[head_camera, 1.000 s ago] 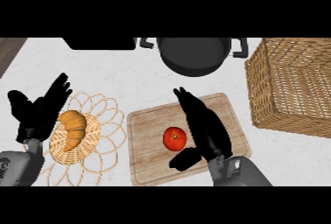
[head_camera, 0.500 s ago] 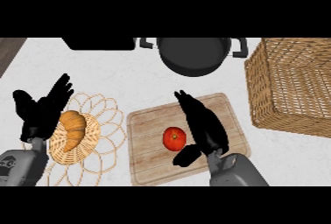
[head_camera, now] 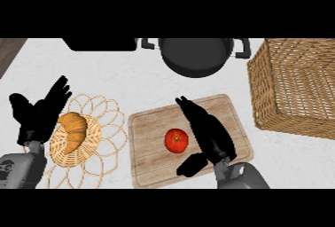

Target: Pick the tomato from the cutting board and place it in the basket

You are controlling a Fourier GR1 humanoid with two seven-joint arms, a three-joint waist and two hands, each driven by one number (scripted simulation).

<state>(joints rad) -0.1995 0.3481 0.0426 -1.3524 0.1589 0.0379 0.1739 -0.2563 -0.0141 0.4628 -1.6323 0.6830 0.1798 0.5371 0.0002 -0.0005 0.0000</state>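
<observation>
Lying near the middle of the frame, the tomato [head_camera: 177, 140] sits on the wooden cutting board [head_camera: 152, 164], a little left of the board's centre. It is red, round, and free of any grasp. The right hand [head_camera: 208, 133] lies over the board just to the tomato's right. Its fingers [head_camera: 191, 111] stretch straight toward the upper left of the frame, running along the tomato's right side, while the thumb [head_camera: 190, 165] juts out below the tomato, toward the lower middle of the frame. Fingers and thumb stand spread apart with the tomato in the gap between them; whether any part of the hand touches the fruit cannot be told. The grey forearm enters from the lower edge, right of centre.

At the right edge of the frame stands the woven basket [head_camera: 263, 93], its near wall just beside the board's right corner and well apart from the tomato.

At the left of the frame the left hand [head_camera: 38, 116] rests with relaxed, straight fingers pointing up, overlapping the left rim of a flat wicker trivet [head_camera: 108, 128]. A golden croissant [head_camera: 73, 131] lies on that trivet, just right of the hand.

Toward the upper middle, a dark pot [head_camera: 196, 55] with side handles sits on the pale counter [head_camera: 124, 75], above the board. Another dark object [head_camera: 101, 43] shows at the upper edge, left of the pot.
</observation>
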